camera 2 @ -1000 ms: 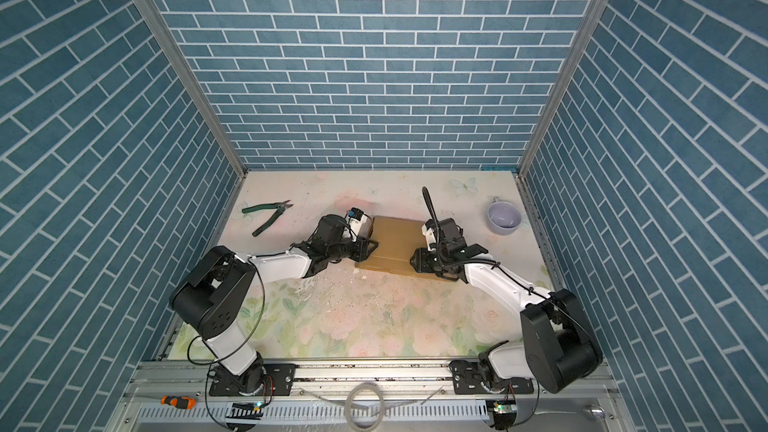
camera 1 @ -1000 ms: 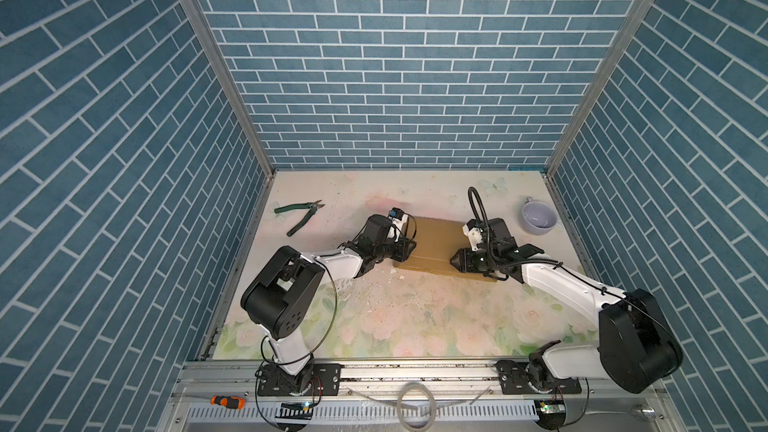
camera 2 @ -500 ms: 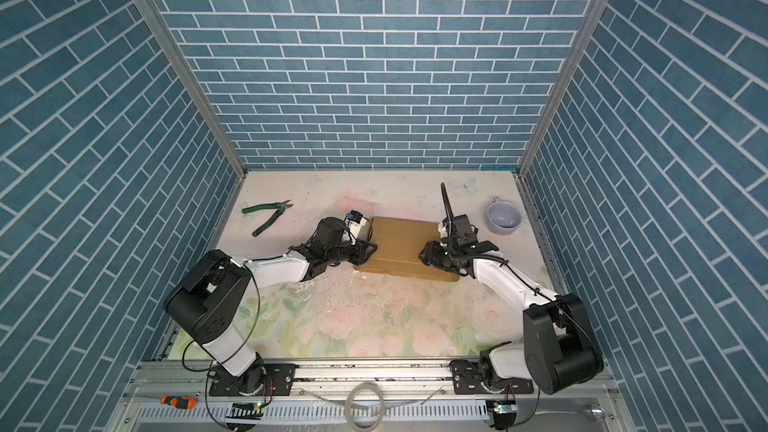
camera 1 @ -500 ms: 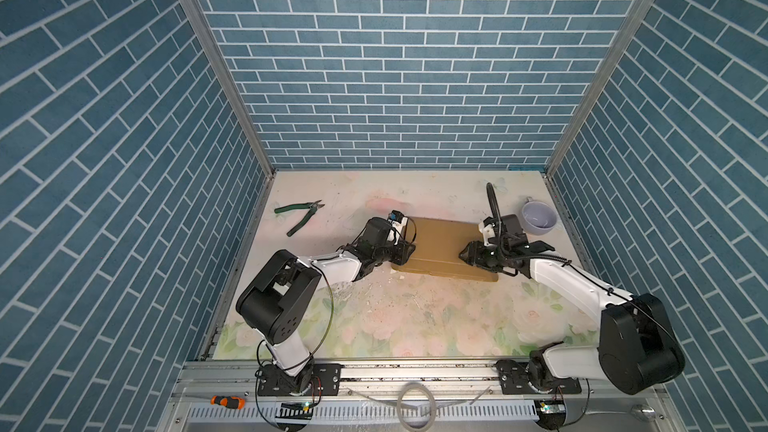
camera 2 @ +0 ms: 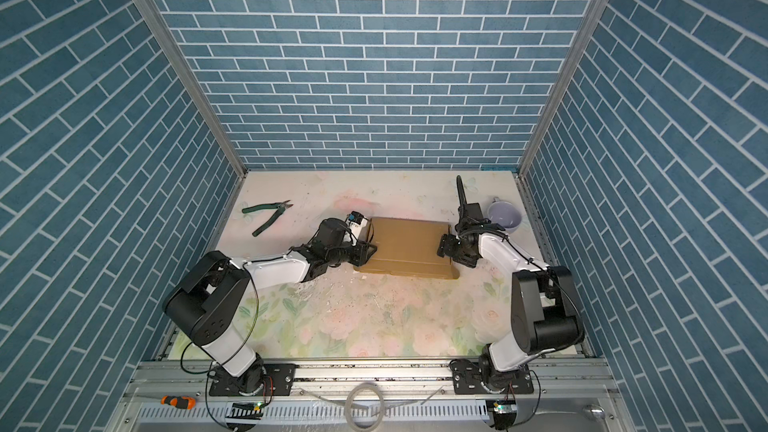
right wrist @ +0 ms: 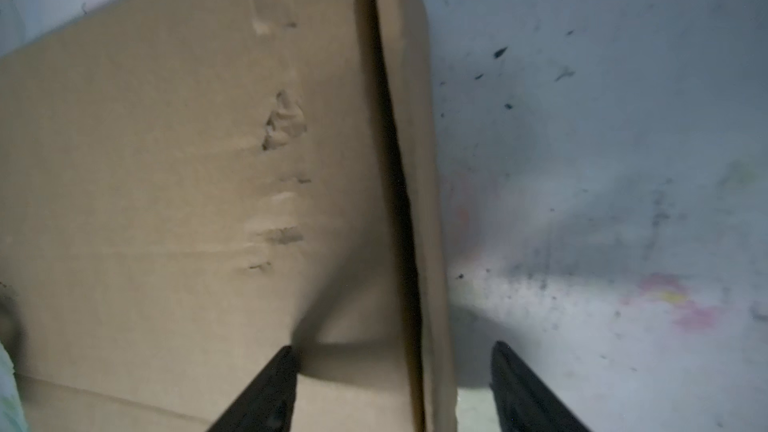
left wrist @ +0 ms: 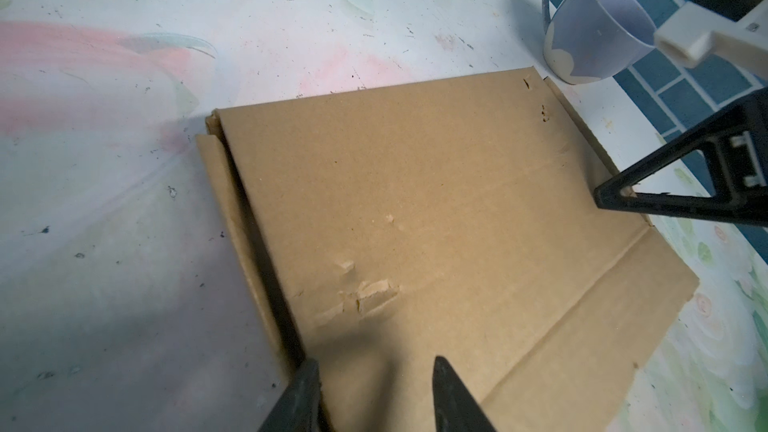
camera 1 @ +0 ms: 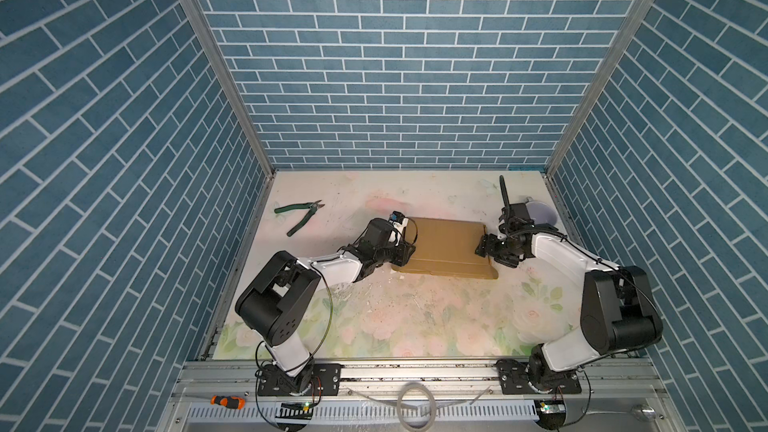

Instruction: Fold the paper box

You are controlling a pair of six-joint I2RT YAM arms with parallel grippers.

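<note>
The paper box (camera 1: 446,249) lies flat on the flowered table (camera 1: 415,317), in its far half, between the two arms in both top views (camera 2: 409,249). The lid is down, scuffed and dented, and a strip along the near edge lies flat past a crease. The left gripper (left wrist: 376,363) is at the box's left edge with its fingers apart over the lid. One tip is by the dark gap beside the side flap, and whether they touch the cardboard cannot be told. The right gripper (right wrist: 395,353) is spread wide astride the right side wall, one finger over the lid and one over the table. A mug (camera 2: 505,216) stands near the box's far right corner. Green-handled pliers (camera 1: 299,216) lie well to the left.
</note>
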